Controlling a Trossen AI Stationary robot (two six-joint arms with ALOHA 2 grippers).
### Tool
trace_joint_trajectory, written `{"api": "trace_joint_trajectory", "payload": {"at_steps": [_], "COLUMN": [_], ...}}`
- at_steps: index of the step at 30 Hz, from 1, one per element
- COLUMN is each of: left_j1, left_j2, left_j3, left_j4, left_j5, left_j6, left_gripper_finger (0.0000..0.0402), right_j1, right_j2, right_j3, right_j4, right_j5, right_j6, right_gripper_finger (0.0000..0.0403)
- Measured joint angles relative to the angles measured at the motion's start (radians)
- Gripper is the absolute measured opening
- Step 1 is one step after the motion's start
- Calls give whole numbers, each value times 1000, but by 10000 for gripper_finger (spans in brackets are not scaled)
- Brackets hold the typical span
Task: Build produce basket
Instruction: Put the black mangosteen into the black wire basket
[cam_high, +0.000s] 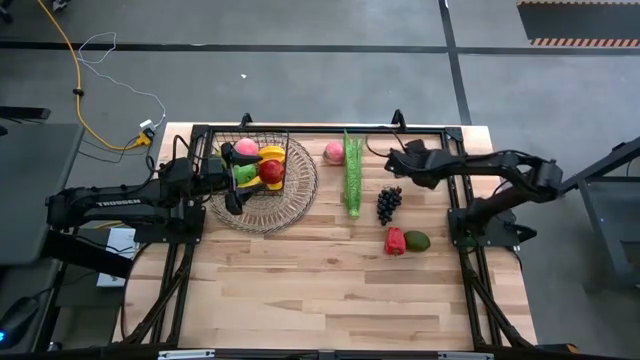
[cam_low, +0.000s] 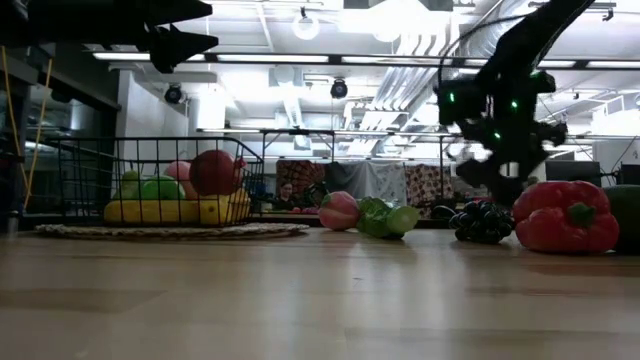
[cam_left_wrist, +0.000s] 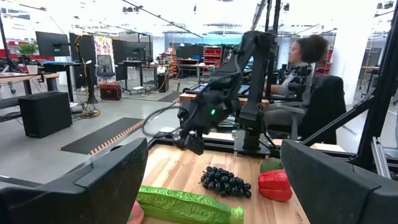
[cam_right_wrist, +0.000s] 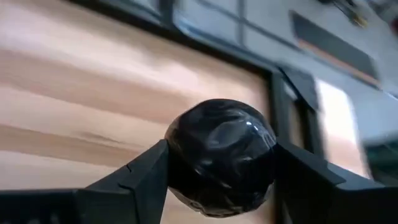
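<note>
From above: shows a small rectangular black wire-mesh basket (cam_high: 290, 140) at the far left of the pale wooden table (cam_high: 330, 300), sitting on a round tan woven tray (cam_high: 262, 218) and loaded with yellow, red, pink and green toy produce. Puts the left gripper (cam_high: 232, 178) over the basket's left side. Has the right gripper (cam_high: 393, 160) at the far right, just right of a long green stalk (cam_high: 353, 175). Leaves on the bare wood a pink peach (cam_high: 334, 152) left of the stalk's far end, purple grapes (cam_high: 388, 203) to the stalk's right, and nearer, a red pepper (cam_high: 395, 241) touching a green avocado (cam_high: 417, 240).

At table level: sets the right gripper above the grapes, clear of the wood.

Left wrist: shows both dark fingers (cam_left_wrist: 112, 180) spread wide, nothing between them.

Right wrist: shows fingers (cam_right_wrist: 137, 177) clamped on a glossy black rounded item (cam_right_wrist: 221, 155), lifted above the table.
</note>
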Motion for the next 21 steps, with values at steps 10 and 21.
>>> {"api": "trace_joint_trajectory", "payload": {"at_steps": [10,21], "left_j1": [0,0], "left_j2": [0,0], "left_j3": [0,0], "left_j4": [0,0], "left_j5": [0,0], "left_j6": [0,0], "left_gripper_finger": [353,353], "right_j1": [125,148], "right_j2": [-154,-171], "right_j3": [-128,-260], "right_j4": [721,1294], "right_j5": [-150,-609], "right_j6": [-459,-653], "right_gripper_finger": [236,236]}}
